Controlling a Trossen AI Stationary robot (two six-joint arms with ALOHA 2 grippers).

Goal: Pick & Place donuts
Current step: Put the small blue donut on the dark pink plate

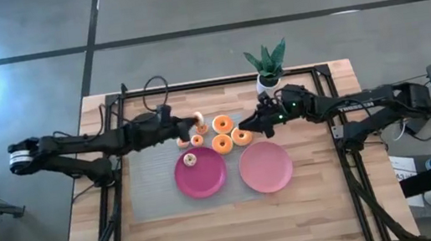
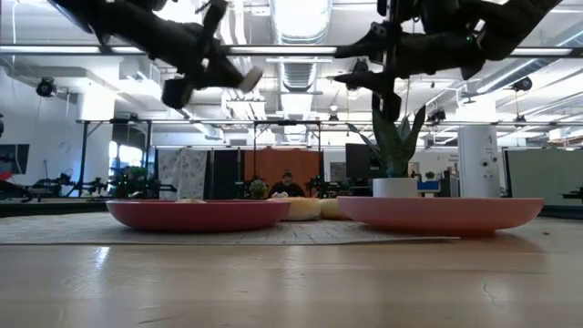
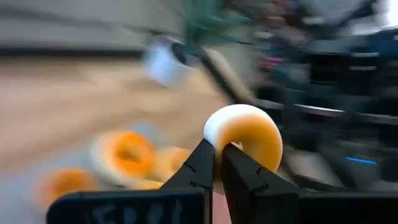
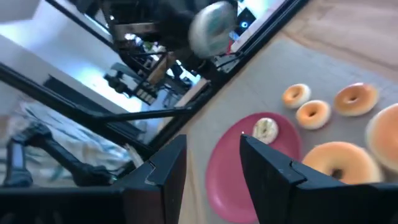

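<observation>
Sitting on the magenta plate [image 1: 207, 177] — one small donut [image 1: 190, 159].

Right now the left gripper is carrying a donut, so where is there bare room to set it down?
The pink plate is bare, and the magenta plate holds only one small donut. Crowded: the mat behind both plates, with loose donuts and the right gripper.

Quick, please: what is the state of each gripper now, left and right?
Left gripper: closed on a whitish-iced donut, lifted above the mat.
Right gripper: open, holding nothing, above the loose donuts.
</observation>
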